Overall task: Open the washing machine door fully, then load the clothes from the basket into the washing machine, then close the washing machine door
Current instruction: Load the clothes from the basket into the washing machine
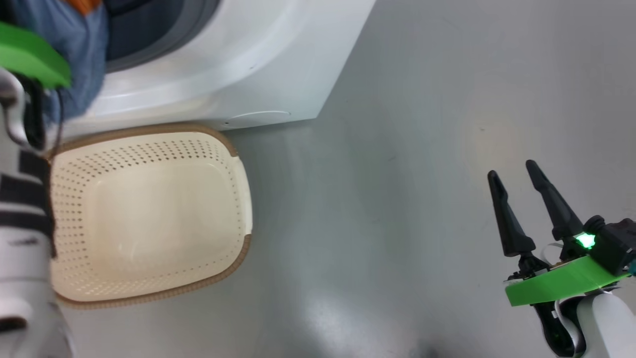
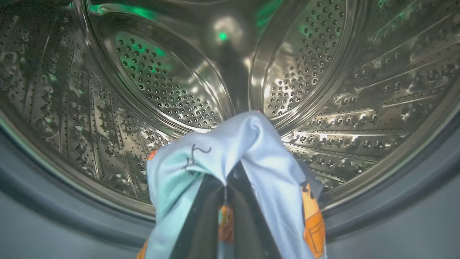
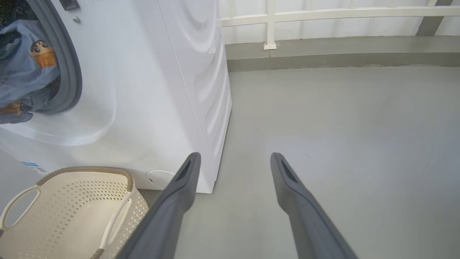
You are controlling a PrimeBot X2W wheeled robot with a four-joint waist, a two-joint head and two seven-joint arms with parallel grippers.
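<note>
The white washing machine (image 1: 223,64) stands with its opening bare; its door is out of view. In the left wrist view my left gripper (image 2: 227,183) reaches through the grey gasket (image 2: 54,201) toward the steel drum (image 2: 161,82), shut on the light blue clothes (image 2: 258,151) draped over its fingertips. The clothes (image 1: 79,44) hang at the mouth of the opening, and the right wrist view shows the clothes (image 3: 25,72) there too. The cream basket (image 1: 149,214) sits empty on the floor before the machine. My right gripper (image 1: 512,170) is open over bare floor to the right, holding nothing.
Grey floor (image 1: 422,149) spreads to the right of the machine. A white railing (image 3: 269,21) on a low kerb runs along the far side. The basket (image 3: 72,201) nearly touches the machine's front, near a small blue label (image 3: 32,167).
</note>
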